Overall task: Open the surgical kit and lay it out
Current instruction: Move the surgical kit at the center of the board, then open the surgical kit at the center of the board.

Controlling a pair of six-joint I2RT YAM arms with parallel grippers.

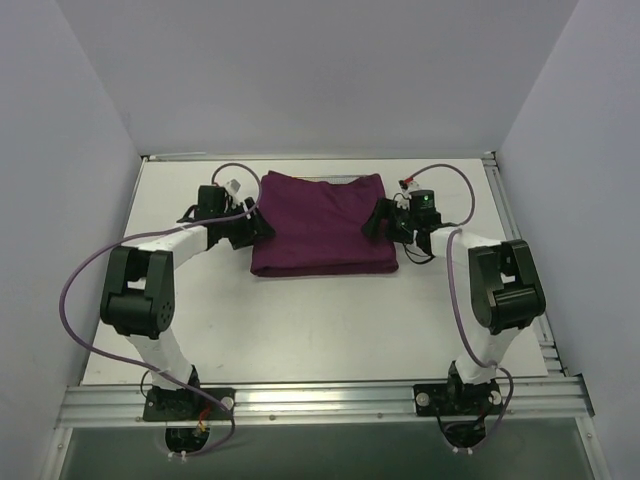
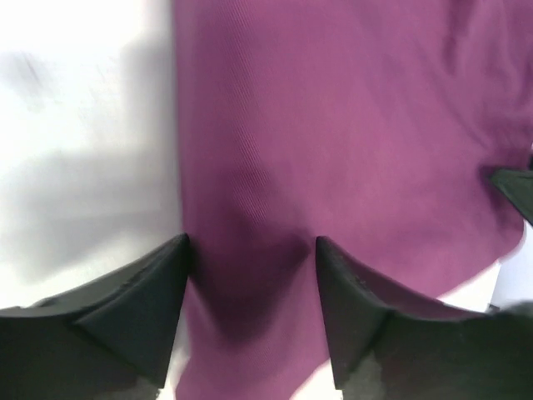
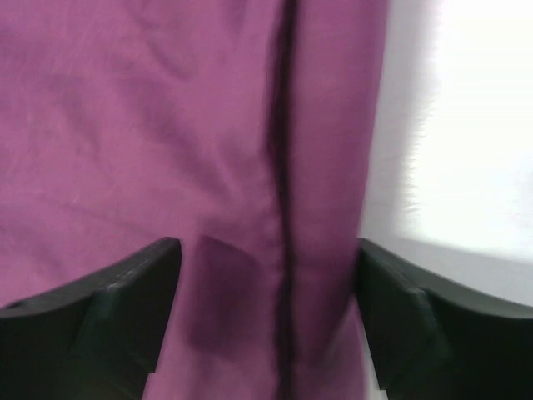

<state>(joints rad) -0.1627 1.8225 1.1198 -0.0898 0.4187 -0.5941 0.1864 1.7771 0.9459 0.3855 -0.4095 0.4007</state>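
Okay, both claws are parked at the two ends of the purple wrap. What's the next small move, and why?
Probably pinch first: close the left claw and right claw on the cloth wrap. Both stand open over its opposite ends, a fold line runs between the right claw's jaws, and the wrap lies folded shut.

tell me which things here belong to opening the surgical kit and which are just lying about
Part of the job:
- purple cloth wrap, folded shut
- left gripper, jaws apart over its left edge
- right gripper, jaws apart over its right edge

Not part of it:
- white table
- purple cables
- metal rail
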